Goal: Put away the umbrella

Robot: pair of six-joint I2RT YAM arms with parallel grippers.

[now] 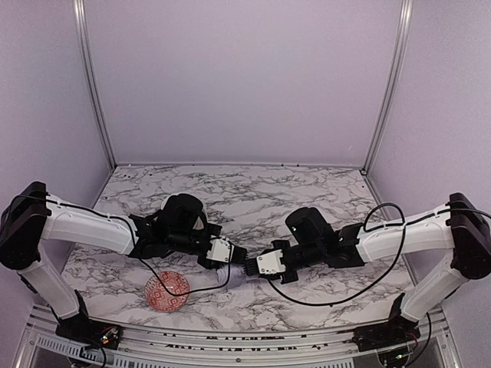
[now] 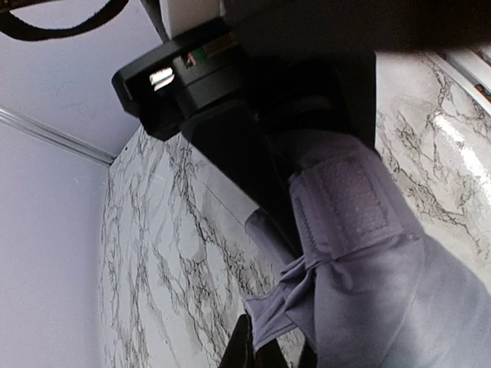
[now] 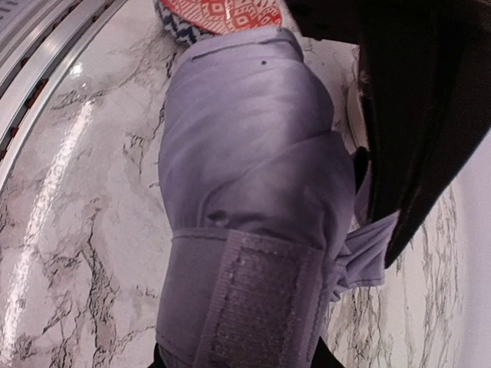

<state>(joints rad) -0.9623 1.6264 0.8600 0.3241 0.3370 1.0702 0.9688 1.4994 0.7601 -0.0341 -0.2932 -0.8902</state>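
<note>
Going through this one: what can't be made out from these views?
1. Umbrella: top external view, almost wholly hidden between left pincer and right pincer.
2. Its handle and shaft: in no view; fabric or frame edges hide them.
3. Red patterned bowl: right wrist view, cut by the top edge, overlapped by the umbrella.

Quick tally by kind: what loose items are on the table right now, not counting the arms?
Umbrella, lavender: 1
Bowl, red patterned: 1
Dish, white: 1
Total: 3
</note>
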